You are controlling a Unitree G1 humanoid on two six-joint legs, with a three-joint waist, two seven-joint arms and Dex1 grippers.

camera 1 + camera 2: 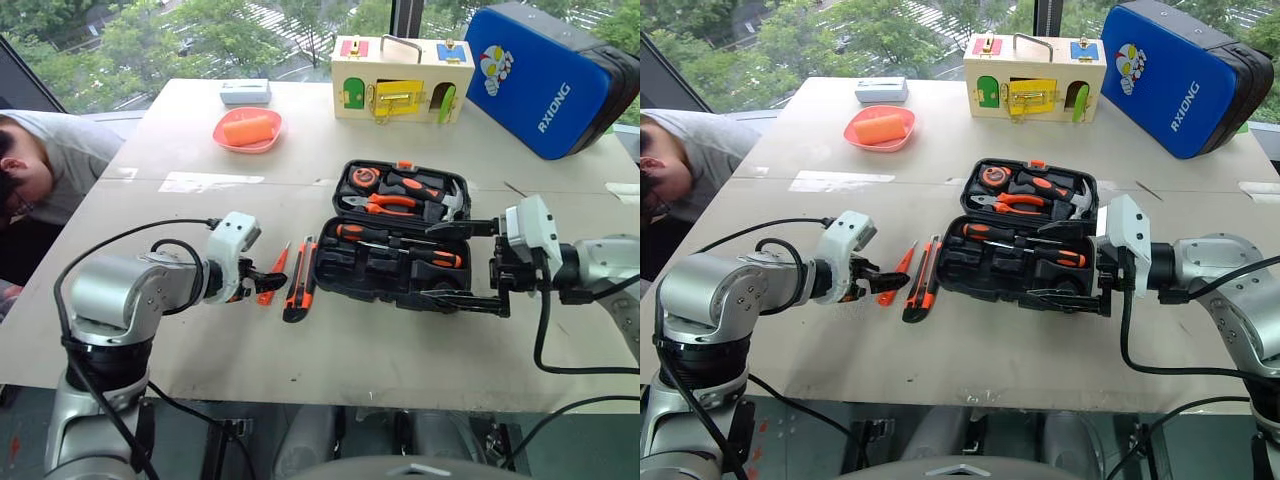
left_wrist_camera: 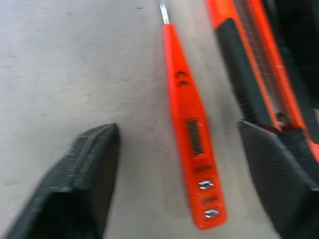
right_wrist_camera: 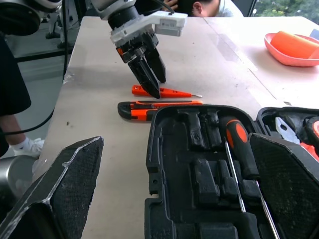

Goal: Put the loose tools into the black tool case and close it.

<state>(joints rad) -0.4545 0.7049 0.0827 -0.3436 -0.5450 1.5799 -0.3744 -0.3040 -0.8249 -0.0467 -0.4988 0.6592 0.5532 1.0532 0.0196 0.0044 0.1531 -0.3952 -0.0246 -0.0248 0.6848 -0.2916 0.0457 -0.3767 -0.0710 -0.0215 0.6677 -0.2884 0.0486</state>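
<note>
Two screwdrivers [image 1: 400, 245] with black-and-orange handles already lay across the near half of the black tool case [image 1: 392, 240], which sat open on the table [image 1: 200, 330]. The hammer, pliers and tape measure were in the far half. I judged the job roughly half done at best.

Left outside were the slim orange tester screwdriver [image 1: 273, 275] and the black-and-orange utility knife [image 1: 300, 279], lying side by side on the table just to the left of the case, the knife the nearer of the two to it. I could not find the small black tape roll; several recesses in the near half looked unfilled, though the dark moulding made that hard to read.

I had the left gripper [image 1: 268, 281] angled down over the handle end of the tester. In the left wrist view its fingers [image 2: 84, 184] were spread with the tester lying between them, not yet pinched; the right-hand finger sat close against the knife. The right gripper [image 1: 455, 262] hung at the right end of the case with its jaws wide apart, holding nothing.

By my reckoning what remained was to grip and seat the tester, then the knife, then the tape roll if it turned up, and finally fold the lid over and latch it.
</note>
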